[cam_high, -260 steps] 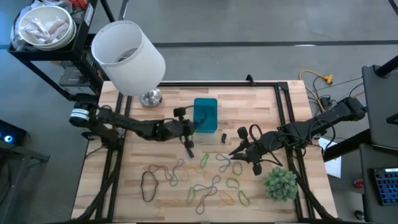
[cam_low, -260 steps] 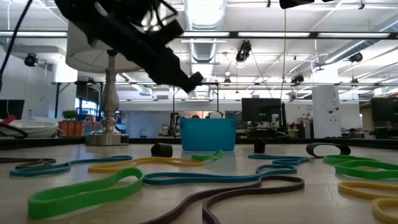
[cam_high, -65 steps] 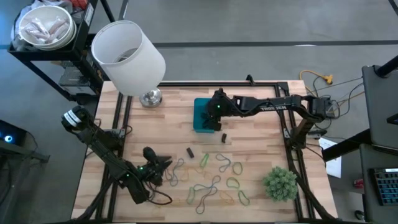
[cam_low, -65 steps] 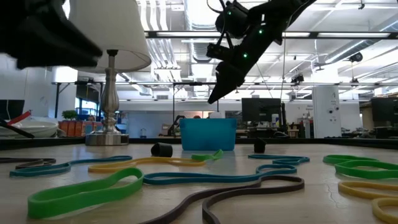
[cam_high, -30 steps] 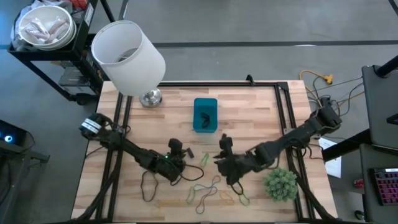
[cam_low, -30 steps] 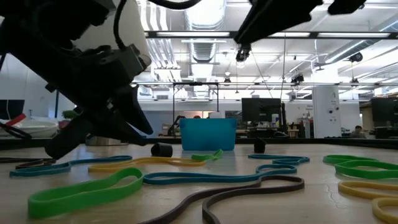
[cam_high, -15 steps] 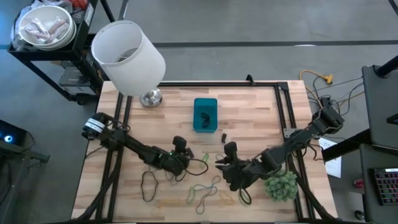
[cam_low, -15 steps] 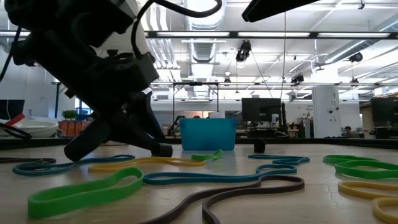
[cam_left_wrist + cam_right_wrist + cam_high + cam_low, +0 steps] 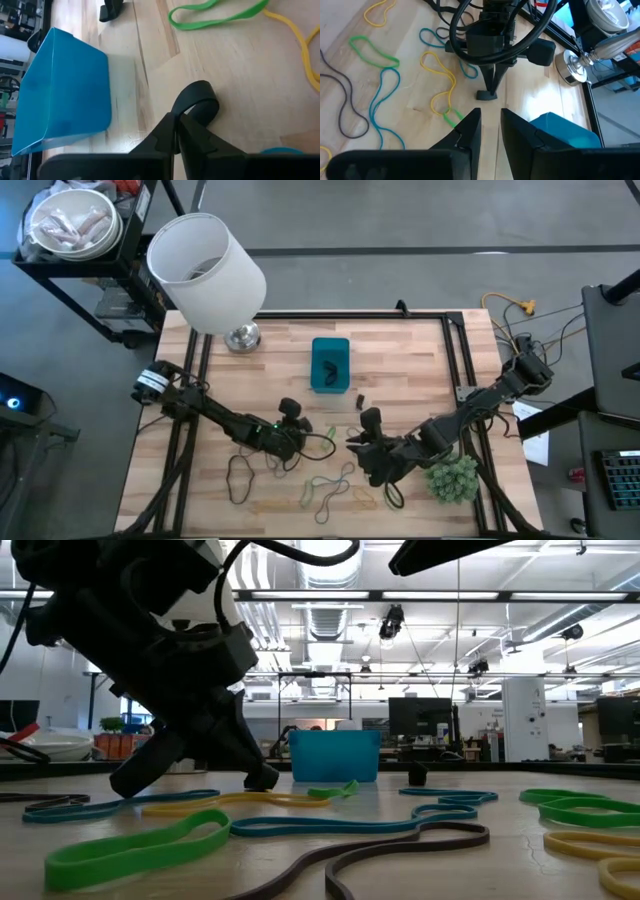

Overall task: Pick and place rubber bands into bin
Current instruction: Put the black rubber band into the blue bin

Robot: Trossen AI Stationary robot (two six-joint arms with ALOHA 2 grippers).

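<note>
Many rubber bands (image 9: 335, 480) in green, yellow, teal and dark brown lie loose on the wooden table's near half. The blue bin (image 9: 331, 365) stands mid-table with dark bands inside. My left gripper (image 9: 300, 427) is down at a small black band (image 9: 199, 99) near the bin and is shut on it. In the right wrist view the left gripper (image 9: 491, 85) points down onto that band (image 9: 487, 95). My right gripper (image 9: 357, 435) hovers open just to the right, above the bands and holding nothing. Another small dark band (image 9: 111, 10) lies beyond. My left gripper pinches the small black band between its two fingers, at the end of the loop nearest them (image 9: 186, 107). The fingers slant down from the table's left. The band still rests on the table (image 9: 262, 778), its loop standing open beyond the fingertips.
A lamp with a white shade (image 9: 205, 272) and a metal base (image 9: 241, 337) stands at the far left corner. A fuzzy green plant ball (image 9: 452, 477) sits near the right edge. Black cables (image 9: 485, 35) loop around the left gripper. Bare wood lies right of the bin.
My left gripper has moved toward the near edge and come down onto the small black band near the bin. My right gripper has drifted a little toward the near edge and sunk lower in the low view. The bands and the bin have stayed put.
</note>
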